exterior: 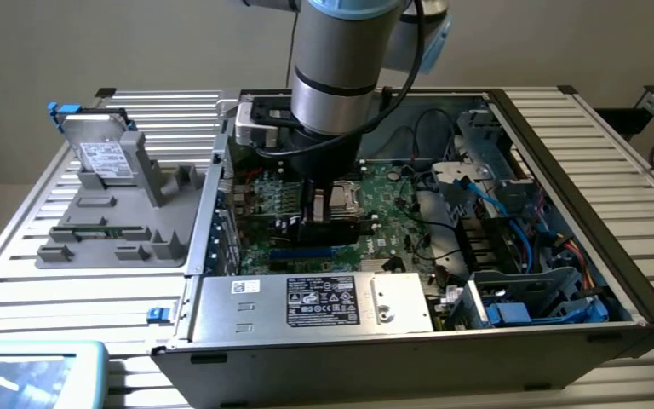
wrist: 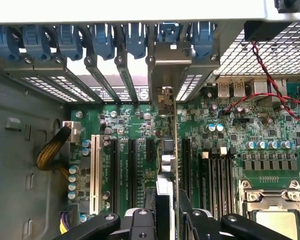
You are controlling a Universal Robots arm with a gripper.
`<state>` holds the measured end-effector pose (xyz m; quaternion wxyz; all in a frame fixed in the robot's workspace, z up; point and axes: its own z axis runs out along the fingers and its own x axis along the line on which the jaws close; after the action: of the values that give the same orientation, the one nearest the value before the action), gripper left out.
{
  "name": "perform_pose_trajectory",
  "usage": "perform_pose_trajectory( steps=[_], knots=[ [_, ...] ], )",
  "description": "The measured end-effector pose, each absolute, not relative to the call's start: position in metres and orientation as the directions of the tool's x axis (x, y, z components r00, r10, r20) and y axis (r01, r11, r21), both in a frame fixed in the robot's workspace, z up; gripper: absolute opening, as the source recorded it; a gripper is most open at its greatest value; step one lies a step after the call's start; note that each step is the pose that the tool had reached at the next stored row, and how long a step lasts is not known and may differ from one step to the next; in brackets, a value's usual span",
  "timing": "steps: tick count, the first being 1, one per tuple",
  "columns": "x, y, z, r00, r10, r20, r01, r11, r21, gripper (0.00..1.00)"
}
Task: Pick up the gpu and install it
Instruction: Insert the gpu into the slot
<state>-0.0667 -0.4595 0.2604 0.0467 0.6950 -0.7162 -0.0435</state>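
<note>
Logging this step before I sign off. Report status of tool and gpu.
Status: tool shut on gpu. Card upright on edge over motherboard slots, bracket at rear openings. Off to the sides: red-black wire, yellow cable bundle.

Open black metal PC case (exterior: 361, 366) flat on slatted aluminium table (exterior: 599, 136). Inside: green motherboard (exterior: 390, 200), silver PSU box w/ black label (exterior: 395, 302) along near side, blue cables (exterior: 554, 256) toward ext. view's right. Grey-and-blue robot arm (exterior: 344, 60) straight down into case. Dark gripper (exterior: 329, 211) closed on gpu (exterior: 333, 232), a green card w/ black cooler block, upright over mobo. Grey plastic tray (exterior: 180, 192) at ext. view's left, w/ silver white-labelled hard drive (exterior: 106, 158).
</note>
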Motion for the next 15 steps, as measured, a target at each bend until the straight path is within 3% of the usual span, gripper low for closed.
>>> perform_pose_trajectory(
  steps=[15],
  knots=[
    [-0.0685, -0.4592, 0.2524, -0.030, -1.000, 0.007, -0.991, 0.030, 0.132, 0.28]
  ],
)
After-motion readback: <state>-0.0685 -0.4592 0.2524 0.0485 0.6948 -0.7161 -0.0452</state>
